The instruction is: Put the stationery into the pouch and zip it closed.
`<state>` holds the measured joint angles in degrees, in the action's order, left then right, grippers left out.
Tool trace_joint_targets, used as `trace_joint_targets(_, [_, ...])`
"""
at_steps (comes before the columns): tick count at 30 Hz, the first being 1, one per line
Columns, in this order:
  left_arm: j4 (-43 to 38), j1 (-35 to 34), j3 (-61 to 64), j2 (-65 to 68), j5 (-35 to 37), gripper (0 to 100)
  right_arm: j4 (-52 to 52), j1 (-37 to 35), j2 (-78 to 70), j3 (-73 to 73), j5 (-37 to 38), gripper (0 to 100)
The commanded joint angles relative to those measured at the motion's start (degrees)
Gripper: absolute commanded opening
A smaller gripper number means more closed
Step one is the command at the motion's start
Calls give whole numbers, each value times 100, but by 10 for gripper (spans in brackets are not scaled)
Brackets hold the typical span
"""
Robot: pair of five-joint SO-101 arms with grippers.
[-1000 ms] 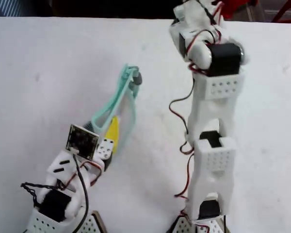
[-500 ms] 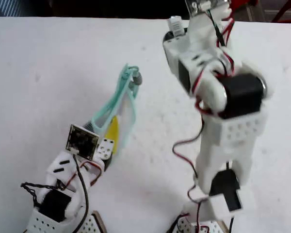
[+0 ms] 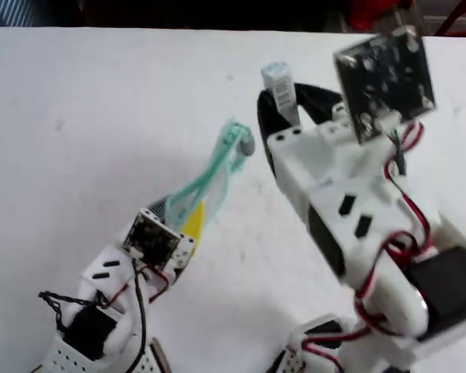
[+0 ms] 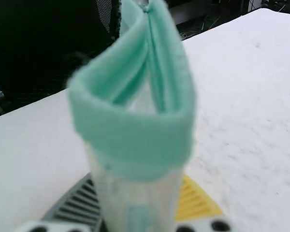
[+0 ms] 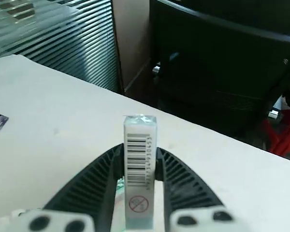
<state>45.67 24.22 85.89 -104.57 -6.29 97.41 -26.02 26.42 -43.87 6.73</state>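
**Two loaded grippers meet near the middle of the table**

The white table (image 3: 78, 93) is the biggest thing here. Its far edge runs straight across, with the dark room behind it. A wide white stretch of the top lies to the left of the arms, and another stretch lies between them and the far edge.

The right arm (image 3: 357, 233) rises tall over the right part of the table. The left arm (image 3: 101, 311) lies lower, close to the near edge, and points diagonally toward the middle.

The left gripper (image 3: 177, 214) is closed on the near end of the pouch (image 3: 213, 175), one jaw on each side. The pouch is mint green with a clear side. It stretches from this gripper toward the middle of the table. From the left wrist view its green rim (image 4: 135, 130) spreads apart in a loop.

The right gripper (image 3: 286, 105) is open only a little, and its black jaws press on a small white stationery box (image 5: 140, 145). The box stands upright between them, and its top rises above the jaw tips.

A small grey piece (image 3: 247, 144) sits at the far tip of the pouch, just beside the right gripper. I cannot tell if they touch.
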Motion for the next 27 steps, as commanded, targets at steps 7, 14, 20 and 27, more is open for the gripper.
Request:
trace_joint_targets(7, [818,57,-615,48,220,154,-716,-1288,620,1354,290,17])
trace_joint_targets(14, [826,-4,-615,48,237,153,-1341,-1815,629,2347,290,17])
trace_joint_targets(20, [668,-497,-615,48,255,154,-1947,-1903,954,3719,299,17])
trace_joint_targets(27, [668,-497,-615,48,255,155,-4242,-1903,2123,6171,255,17])
